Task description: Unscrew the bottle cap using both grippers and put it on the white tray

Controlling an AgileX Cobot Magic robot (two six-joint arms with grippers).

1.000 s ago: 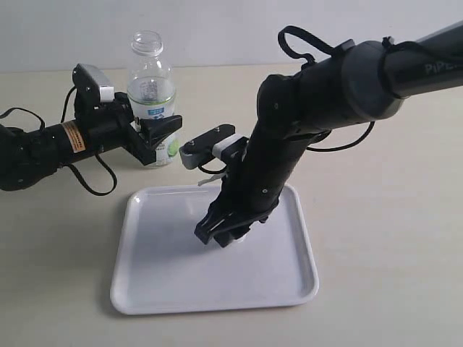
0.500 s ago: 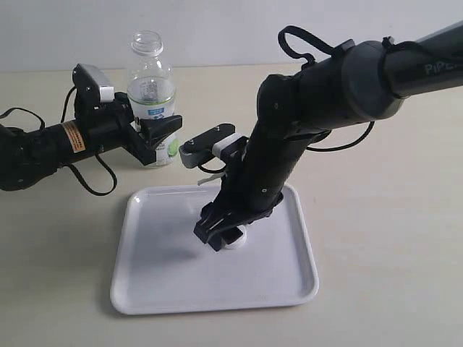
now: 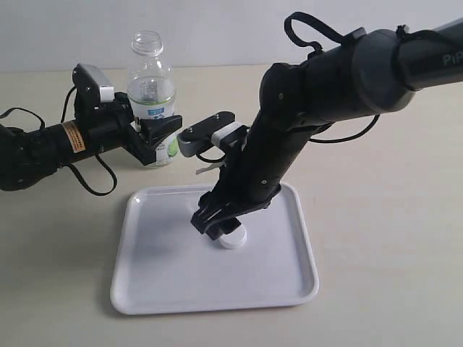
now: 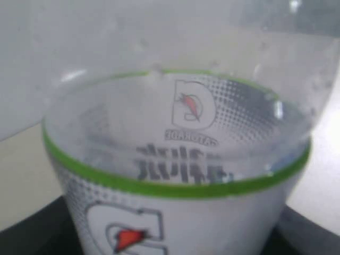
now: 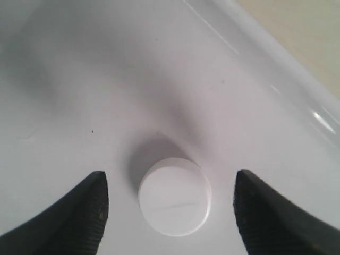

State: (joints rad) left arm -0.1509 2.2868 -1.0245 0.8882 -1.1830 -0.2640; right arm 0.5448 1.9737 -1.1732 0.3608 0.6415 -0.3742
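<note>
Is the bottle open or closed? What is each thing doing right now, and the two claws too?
bottle: upright, cap off, neck open, clamped at its label.
bottle cap: lying flat on the tray, not held.
white tray: lying flat, with only the cap on it.
left gripper: shut on the bottle.
right gripper: open, one finger on each side of the cap, not touching it.

Bottle (image 3: pixel 150 90): lower body hidden behind left gripper (image 3: pixel 165 139); left wrist view blurred, small lettering unreadable, base cut off.
Bottle cap (image 3: pixel 236 239): 11 o'clock edge hidden under right gripper (image 3: pixel 215 225).
Right arm (image 3: pixel 347 79): cut off at 2 o'clock; its fingers (image 5: pixel 79 218) cropped in right wrist view.
</note>
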